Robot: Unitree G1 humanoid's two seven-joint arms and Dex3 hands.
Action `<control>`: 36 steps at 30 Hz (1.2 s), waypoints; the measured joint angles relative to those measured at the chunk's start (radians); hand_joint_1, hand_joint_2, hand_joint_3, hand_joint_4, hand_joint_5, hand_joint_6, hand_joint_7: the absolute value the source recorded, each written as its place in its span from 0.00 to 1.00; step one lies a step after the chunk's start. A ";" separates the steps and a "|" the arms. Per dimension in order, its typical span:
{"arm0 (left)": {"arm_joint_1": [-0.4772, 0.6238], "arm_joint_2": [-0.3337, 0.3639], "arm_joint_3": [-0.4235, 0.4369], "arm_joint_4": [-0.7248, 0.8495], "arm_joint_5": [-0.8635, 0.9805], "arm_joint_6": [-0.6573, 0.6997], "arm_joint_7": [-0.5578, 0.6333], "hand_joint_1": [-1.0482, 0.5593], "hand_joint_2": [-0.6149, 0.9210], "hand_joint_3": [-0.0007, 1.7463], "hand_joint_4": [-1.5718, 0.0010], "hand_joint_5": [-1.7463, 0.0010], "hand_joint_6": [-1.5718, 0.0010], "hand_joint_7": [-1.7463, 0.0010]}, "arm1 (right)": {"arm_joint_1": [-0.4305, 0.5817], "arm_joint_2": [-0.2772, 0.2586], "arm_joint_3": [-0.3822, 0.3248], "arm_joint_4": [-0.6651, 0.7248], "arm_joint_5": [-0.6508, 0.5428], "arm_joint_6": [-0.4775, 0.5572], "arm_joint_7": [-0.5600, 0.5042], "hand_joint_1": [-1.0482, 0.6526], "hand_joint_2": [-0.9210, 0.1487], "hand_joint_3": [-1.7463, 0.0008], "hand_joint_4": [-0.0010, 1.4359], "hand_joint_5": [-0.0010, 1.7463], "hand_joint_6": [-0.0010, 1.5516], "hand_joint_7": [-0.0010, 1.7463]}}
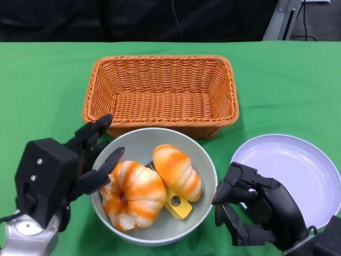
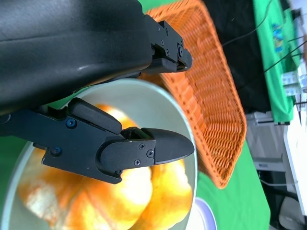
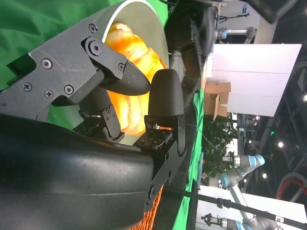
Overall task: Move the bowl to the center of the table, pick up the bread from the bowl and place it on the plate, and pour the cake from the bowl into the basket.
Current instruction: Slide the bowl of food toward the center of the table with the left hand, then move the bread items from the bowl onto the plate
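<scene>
While no writing shows, bowl [image 1: 205,160] holds bread [image 1: 177,172].

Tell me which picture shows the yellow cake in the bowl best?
The head view. There the yellow cake peeks out between the two orange breads in the grey bowl. In both wrist views, robot hand parts and bread fill the bowl, so the cake is hidden.
</scene>
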 measured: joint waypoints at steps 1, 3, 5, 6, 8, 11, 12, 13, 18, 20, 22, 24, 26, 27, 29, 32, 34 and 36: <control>0.000 0.003 0.006 -0.011 0.001 0.013 0.000 0.28 1.00 0.23 0.83 0.98 0.84 0.99 | 0.000 0.000 0.000 0.000 0.000 0.001 0.000 0.58 0.35 0.31 0.55 1.00 0.43 0.86; 0.000 0.009 0.017 -0.027 0.004 0.033 0.003 0.28 1.00 0.20 0.83 0.99 0.82 0.99 | 0.000 0.000 0.000 0.000 -0.001 0.001 0.000 0.58 0.35 0.31 0.55 1.00 0.43 0.86; 0.000 0.013 0.024 -0.037 0.007 0.038 0.007 0.31 1.00 0.17 0.82 0.98 0.80 0.98 | 0.000 0.000 0.000 0.000 -0.001 0.001 0.000 0.58 0.35 0.31 0.55 1.00 0.43 0.86; 0.000 0.013 0.030 -0.042 0.007 0.037 0.007 0.32 1.00 0.16 0.82 0.98 0.80 0.98 | 0.000 0.000 0.000 0.000 -0.001 0.001 0.000 0.58 0.35 0.30 0.55 1.00 0.43 0.86; 0.000 0.012 0.045 -0.048 0.007 0.027 0.013 0.34 1.00 0.15 0.79 0.97 0.76 0.97 | 0.000 0.000 0.000 0.001 -0.001 0.001 0.000 0.58 0.36 0.30 0.56 1.00 0.43 0.87; 0.000 0.011 0.062 -0.060 0.007 -0.010 0.030 0.36 1.00 0.13 0.75 0.96 0.73 0.96 | 0.000 0.000 0.000 0.001 -0.001 0.001 0.000 0.58 0.36 0.30 0.55 1.00 0.43 0.87; 0.000 0.005 0.072 -0.062 0.002 -0.031 0.033 0.38 1.00 0.12 0.74 0.96 0.72 0.96 | 0.000 0.000 0.000 0.001 -0.001 0.001 0.001 0.58 0.36 0.30 0.55 1.00 0.43 0.86; 0.000 -0.004 0.085 -0.062 -0.008 -0.056 0.035 0.38 1.00 0.11 0.73 0.95 0.71 0.96 | 0.000 0.000 0.000 0.001 -0.001 0.001 0.001 0.58 0.36 0.30 0.55 1.00 0.43 0.86; 0.000 -0.027 0.134 -0.049 -0.054 -0.209 0.035 0.48 1.00 0.09 0.56 0.91 0.50 0.93 | 0.000 -0.001 -0.001 0.001 -0.002 0.001 -0.003 0.58 0.36 0.30 0.55 1.00 0.43 0.86; -0.003 -0.035 0.153 -0.007 -0.083 -0.299 0.025 0.54 1.00 0.11 0.45 0.87 0.39 0.89 | 0.000 -0.001 -0.001 0.001 -0.002 0.002 -0.006 0.58 0.36 0.30 0.55 1.00 0.43 0.86; -0.008 -0.039 0.173 0.054 -0.132 -0.385 -0.015 0.59 1.00 0.16 0.39 0.70 0.29 0.85 | 0.000 -0.001 -0.002 0.001 -0.002 0.002 -0.007 0.59 0.36 0.30 0.55 1.00 0.42 0.86; -0.018 -0.040 0.187 0.128 -0.188 -0.480 -0.088 0.62 1.00 0.22 0.41 0.49 0.25 0.80 | 0.000 -0.002 -0.002 0.001 -0.001 0.001 -0.007 0.59 0.36 0.30 0.54 1.00 0.42 0.86; -0.039 -0.039 0.195 0.202 -0.229 -0.575 -0.161 0.64 0.99 0.28 0.44 0.36 0.33 0.61 | 0.000 -0.003 -0.003 0.001 -0.001 0.001 -0.007 0.60 0.35 0.30 0.54 1.00 0.42 0.86; -0.050 -0.039 0.199 0.236 -0.247 -0.617 -0.196 0.65 0.95 0.35 0.44 0.33 0.38 0.49 | 0.000 -0.003 -0.003 0.001 -0.001 0.001 -0.007 0.60 0.35 0.30 0.54 1.00 0.42 0.86; -0.070 -0.038 0.202 0.299 -0.273 -0.689 -0.255 0.64 0.90 0.43 0.45 0.30 0.43 0.39 | 0.000 -0.004 -0.007 0.000 0.001 0.003 -0.008 0.60 0.35 0.30 0.54 1.00 0.42 0.85; -0.094 -0.038 0.208 0.387 -0.293 -0.767 -0.312 0.64 0.86 0.50 0.47 0.24 0.45 0.30 | 0.000 -0.004 -0.012 -0.001 0.004 0.010 -0.008 0.60 0.34 0.30 0.53 1.00 0.42 0.85; -0.105 -0.038 0.213 0.437 -0.301 -0.803 -0.331 0.64 0.85 0.52 0.49 0.21 0.46 0.26 | 0.000 -0.005 -0.016 -0.001 0.005 0.013 -0.008 0.61 0.34 0.31 0.53 1.00 0.43 0.84; -0.124 -0.039 0.222 0.493 -0.306 -0.848 -0.338 0.63 0.82 0.55 0.48 0.17 0.47 0.22 | 0.000 -0.006 -0.018 -0.001 0.017 0.014 0.001 0.61 0.34 0.32 0.52 0.99 0.43 0.82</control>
